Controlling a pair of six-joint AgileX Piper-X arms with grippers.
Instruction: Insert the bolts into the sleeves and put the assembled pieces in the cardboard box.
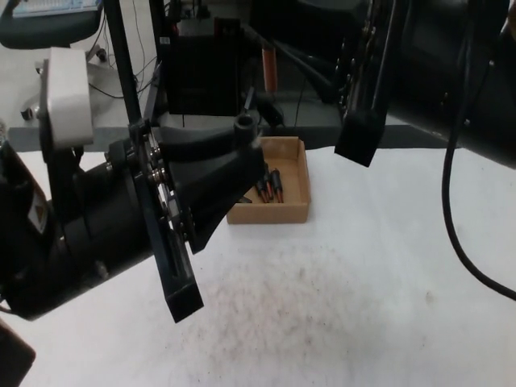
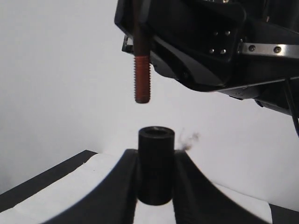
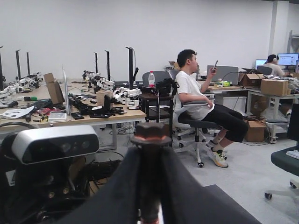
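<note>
Nearest you, your left jaws were closed on the sleeve [image 2: 156, 168], clamping its lower body from both sides. They held it upright with the open bore facing up.

Just above the sleeve, and apart from it, hung the bolt [image 2: 141, 70] with its threaded end down. Your right jaws were closed on its upper shank, with the head standing proud between them in the right wrist view. In the left wrist view the bolt's tip sat slightly to one side of the bore rather than dead over it. How well the two lined up in depth could not be told from that angle.

Beyond and below the sleeve, the cardboard box [image 1: 270, 214] rested on the worktop [image 1: 363, 282]. A few assembled pieces [image 1: 270, 187] lay inside it.

By my reading, you were at the insertion step for this pair: bolt and sleeve were lined up end to end, and the thread had not yet entered. The next move called for a small sideways nudge to centre the tip over the bore. After that you needed a straight descent along the sleeve's axis, with your left arm holding steady. If the bolt went down off-centre or tilted, the thread could catch on the rim and cock the sleeve in your grip. Only once the bolt was seated would the piece be ready for the box beyond the sleeve.
</note>
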